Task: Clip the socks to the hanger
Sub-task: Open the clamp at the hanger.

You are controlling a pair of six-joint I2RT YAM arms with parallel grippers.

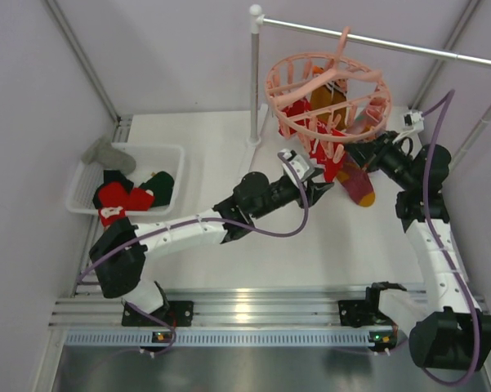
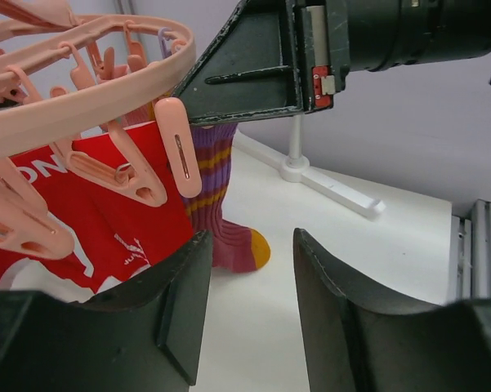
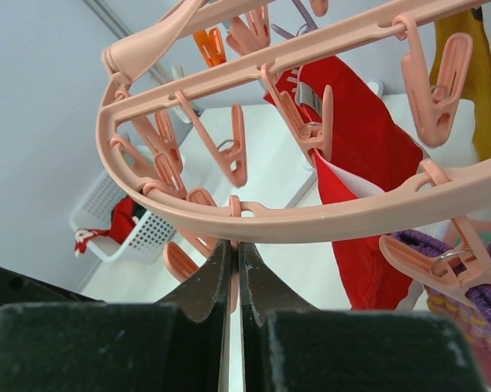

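One red sock [image 2: 106, 204] just beside left hand [image 2: 253, 245], beneath the hanger [image 2: 82, 106]

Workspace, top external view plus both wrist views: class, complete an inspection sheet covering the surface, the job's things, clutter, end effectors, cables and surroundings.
Surface: white table, carrying the basket and the rail's pole.
Job's things: pink hanger hooked on the rail; a red sock and a mustard-maroon sock hang below it; more socks lie in the white basket.
Clutter: nothing seen.
End effectors: left end effector open, nothing between its fingers, beside the red sock; right end effector shut at the hanger ring's underside.
Cables: a purple cable loops off each arm.
Surroundings: grey rail on a pole; pale walls.
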